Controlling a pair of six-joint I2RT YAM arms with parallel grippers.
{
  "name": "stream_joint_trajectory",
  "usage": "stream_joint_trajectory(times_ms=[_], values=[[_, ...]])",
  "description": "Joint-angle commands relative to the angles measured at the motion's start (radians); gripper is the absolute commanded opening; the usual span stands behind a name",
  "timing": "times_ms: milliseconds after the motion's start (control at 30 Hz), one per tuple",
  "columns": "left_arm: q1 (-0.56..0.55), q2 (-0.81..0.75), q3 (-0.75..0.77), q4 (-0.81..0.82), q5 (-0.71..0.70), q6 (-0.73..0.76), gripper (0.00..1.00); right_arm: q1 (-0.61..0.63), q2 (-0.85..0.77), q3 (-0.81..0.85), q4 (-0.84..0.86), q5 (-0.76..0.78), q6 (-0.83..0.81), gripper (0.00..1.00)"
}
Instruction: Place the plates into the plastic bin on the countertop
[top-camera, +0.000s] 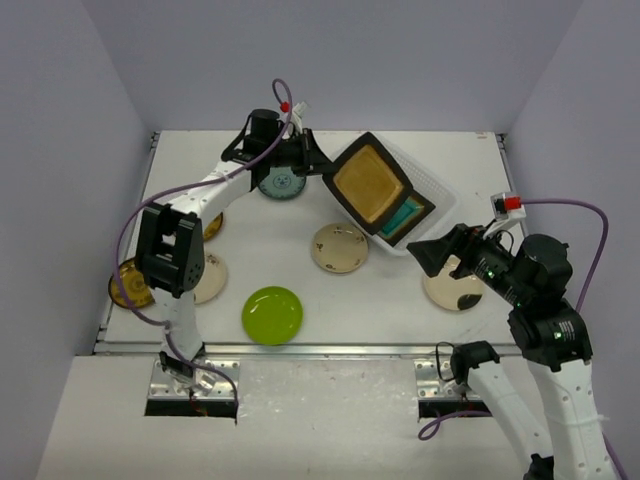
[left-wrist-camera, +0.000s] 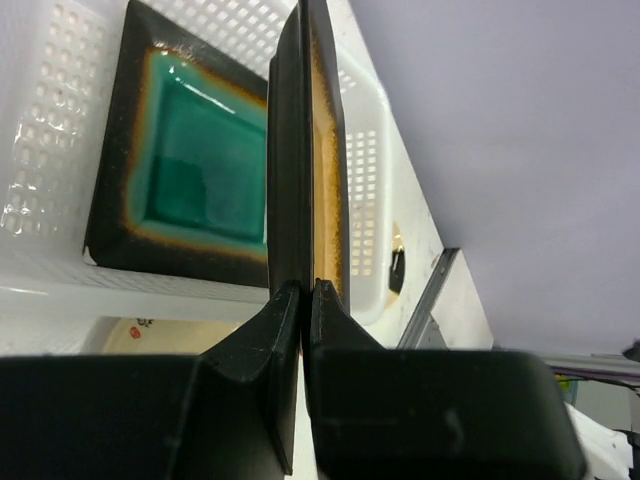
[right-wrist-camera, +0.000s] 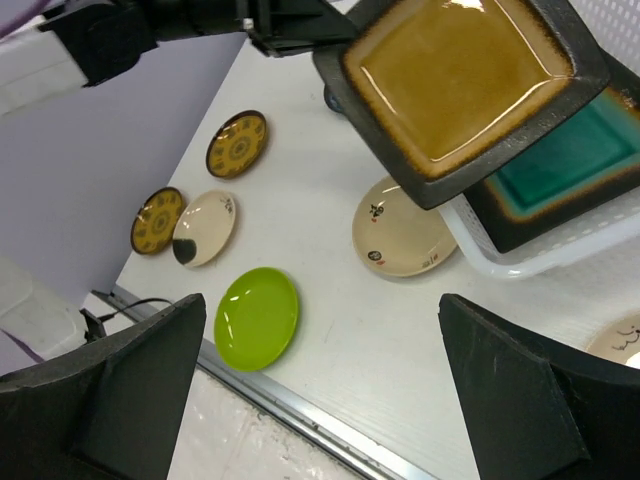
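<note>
Risk on the flat white countertop (top-camera: 270, 240) centres on the translucent white ribbed plastic bin (top-camera: 428, 170) at far right. The tilted amber square plate (top-camera: 370, 183) overhangs its left rim and may snag it or knock the teal square plate (top-camera: 408, 216) inside. The left gripper (top-camera: 318, 170), clamped on the amber plate's thin left edge, could lose it. The right gripper (top-camera: 445, 250) hangs spread wide just near of the bin.
</note>
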Motion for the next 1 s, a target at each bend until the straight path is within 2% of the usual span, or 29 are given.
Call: stream_joint_trajectory(times_ms=[0,167,433,467,533,567,633,767,867,933,967], values=[[0.003,0.125,0.206,0.052,0.072,0.025,0.00,-0.003,-0.021,0.016,-0.003,-0.019,-0.015,0.99],[0.001,0.271,0.317,0.050,0.085,0.011,0.00,-0.003,-0.037,0.023,-0.014,-0.039,-0.021,0.99],[-0.021,0.339,0.316,0.037,0.072,0.020,0.00,-0.003,-0.049,-0.008,-0.024,-0.043,-0.031,0.99],[-0.025,0.340,0.313,0.029,0.060,0.025,0.04,-0.003,-0.046,-0.010,-0.022,-0.048,-0.031,0.99],[-0.037,0.335,0.310,0.000,0.025,0.036,0.27,-0.004,-0.040,-0.014,-0.016,-0.058,-0.033,0.99],[-0.043,0.327,0.315,-0.029,-0.014,0.045,0.32,-0.003,-0.037,-0.016,-0.016,-0.058,-0.036,0.99],[-0.062,0.314,0.329,-0.078,-0.082,0.077,0.51,-0.003,-0.026,-0.022,-0.016,-0.059,-0.040,0.99],[-0.095,0.307,0.379,-0.154,-0.161,0.113,0.67,-0.003,-0.002,-0.051,-0.009,-0.062,-0.045,0.99],[-0.104,0.308,0.404,-0.192,-0.194,0.120,0.71,-0.003,0.009,-0.071,0.001,-0.068,-0.046,0.99],[-0.111,0.302,0.417,-0.239,-0.235,0.131,1.00,-0.004,0.022,-0.087,0.005,-0.058,-0.044,0.99],[-0.113,0.300,0.430,-0.262,-0.257,0.135,1.00,-0.003,0.028,-0.091,0.001,-0.043,-0.043,0.99]])
